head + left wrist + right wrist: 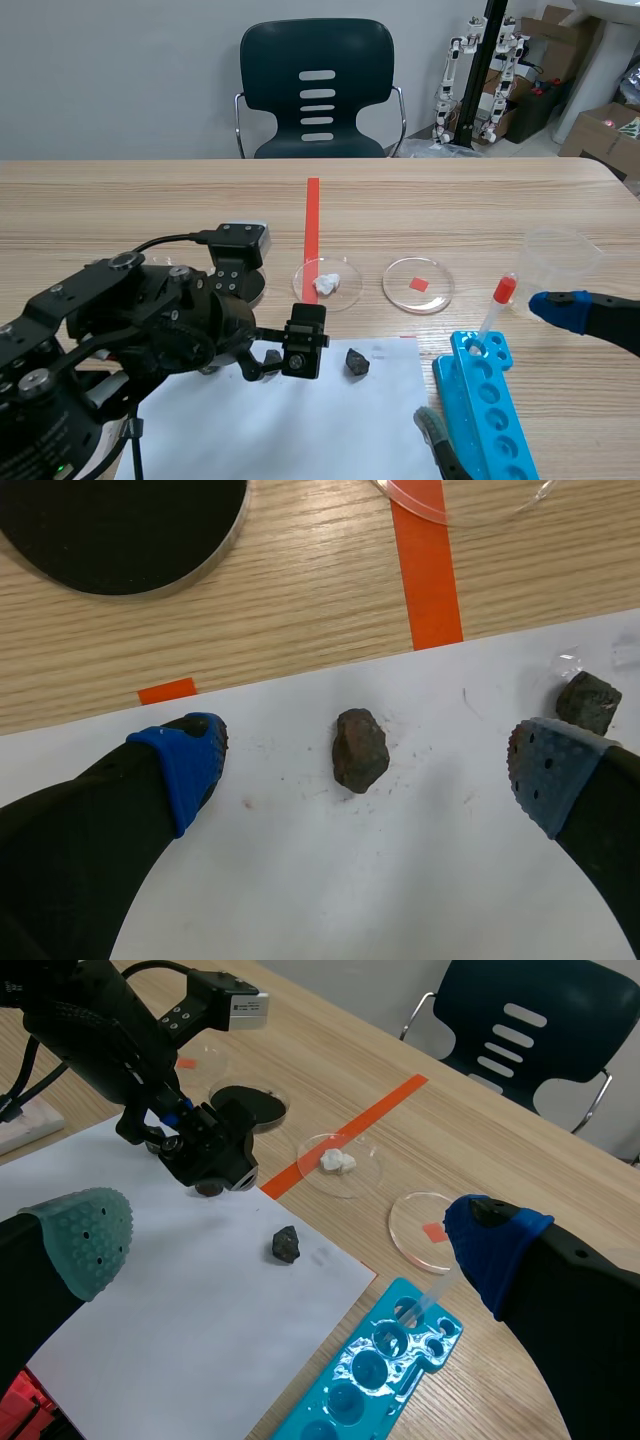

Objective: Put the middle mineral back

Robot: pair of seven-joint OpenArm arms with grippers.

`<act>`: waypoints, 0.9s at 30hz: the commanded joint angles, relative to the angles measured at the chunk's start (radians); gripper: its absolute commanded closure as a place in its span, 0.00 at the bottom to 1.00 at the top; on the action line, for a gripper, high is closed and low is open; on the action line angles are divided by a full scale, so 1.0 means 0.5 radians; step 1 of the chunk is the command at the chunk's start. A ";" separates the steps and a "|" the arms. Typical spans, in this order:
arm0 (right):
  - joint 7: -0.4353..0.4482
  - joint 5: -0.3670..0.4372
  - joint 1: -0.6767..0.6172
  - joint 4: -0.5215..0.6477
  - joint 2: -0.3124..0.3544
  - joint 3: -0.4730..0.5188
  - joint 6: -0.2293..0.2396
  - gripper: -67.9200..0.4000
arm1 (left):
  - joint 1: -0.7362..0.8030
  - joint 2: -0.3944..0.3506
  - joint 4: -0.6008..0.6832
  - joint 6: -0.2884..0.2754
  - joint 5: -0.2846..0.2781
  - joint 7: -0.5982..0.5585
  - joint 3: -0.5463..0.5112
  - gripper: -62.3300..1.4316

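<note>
A brown mineral [360, 750] lies on the white paper [400, 880], between the fingers of my left gripper [365, 768], which stands open just above it without touching. A darker mineral [588, 702] [356, 361] rests on the paper beside the right-hand finger. Behind the paper stand four dishes: a black dish [243, 286], a clear dish holding a white mineral [327, 283], and two clear dishes [418, 285] with only a red mark under each. My right gripper [492, 365] hangs open over the blue tube rack [487, 410], holding nothing.
In the rack stands a tube with a red cap [497, 308]. A clear plastic cup [560, 258] is at the right. An orange-red tape line [312, 225] runs up the table's middle. A dark chair [318, 90] stands behind the table.
</note>
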 commanded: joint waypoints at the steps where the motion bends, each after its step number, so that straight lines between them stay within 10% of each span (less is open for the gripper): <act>1: 0.031 0.024 0.011 0.047 0.000 0.011 -0.009 0.00 | 0.031 -0.029 0.075 -0.005 0.002 -0.047 -0.006 0.06; 27: 0.031 0.024 0.011 0.047 0.000 0.011 -0.009 0.00 | 0.137 -0.073 0.215 -0.005 0.002 -0.261 -0.008 0.06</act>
